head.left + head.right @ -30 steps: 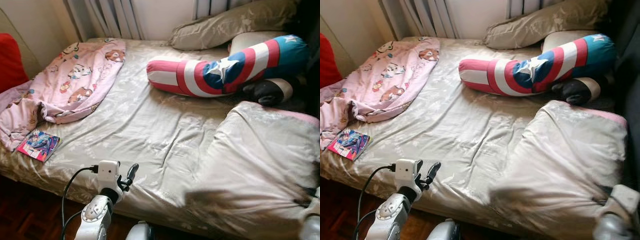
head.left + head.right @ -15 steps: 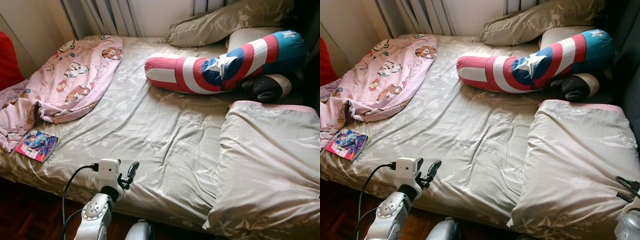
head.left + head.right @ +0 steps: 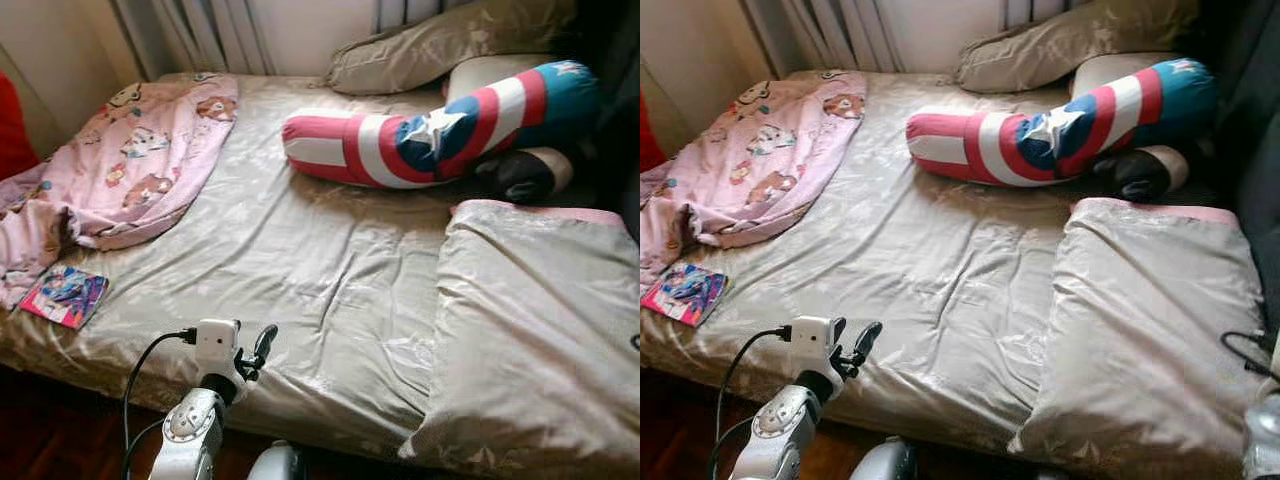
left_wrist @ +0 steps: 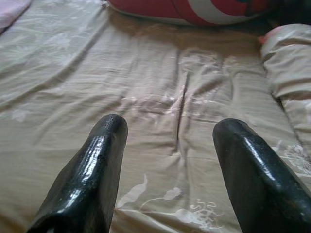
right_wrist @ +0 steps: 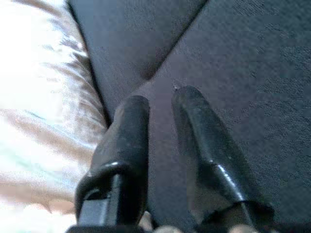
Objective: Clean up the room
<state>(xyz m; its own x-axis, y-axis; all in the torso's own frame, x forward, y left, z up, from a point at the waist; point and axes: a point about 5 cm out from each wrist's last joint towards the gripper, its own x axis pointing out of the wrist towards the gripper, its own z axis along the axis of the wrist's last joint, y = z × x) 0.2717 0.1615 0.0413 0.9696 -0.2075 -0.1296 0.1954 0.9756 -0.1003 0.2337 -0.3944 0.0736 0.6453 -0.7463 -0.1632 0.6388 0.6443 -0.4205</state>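
A bed (image 3: 300, 260) with a beige floral sheet lies before me. A folded beige duvet (image 3: 540, 330) rests on its near right part. A crumpled pink cartoon blanket (image 3: 130, 160) covers the far left corner, and a colourful book (image 3: 62, 297) lies by the left edge. My left gripper (image 3: 262, 345) hovers over the near edge of the bed, open and empty; the left wrist view shows its fingers (image 4: 97, 160) wide apart above the sheet. My right gripper (image 5: 163, 104) is slightly open with nothing in it, against dark fabric beside the duvet's edge (image 5: 43, 97).
A red, white and blue star bolster (image 3: 430, 130) lies across the head of the bed, with a beige pillow (image 3: 450, 40) behind it and a dark round cushion (image 3: 520, 175) beside it. Something red (image 3: 12, 130) stands at the far left. Dark wooden floor (image 3: 60, 430) runs below the bed.
The duvet was blurred a second ago and now lies still and flat. My right arm has drawn back off its near corner towards the right edge. The left arm holds its place.
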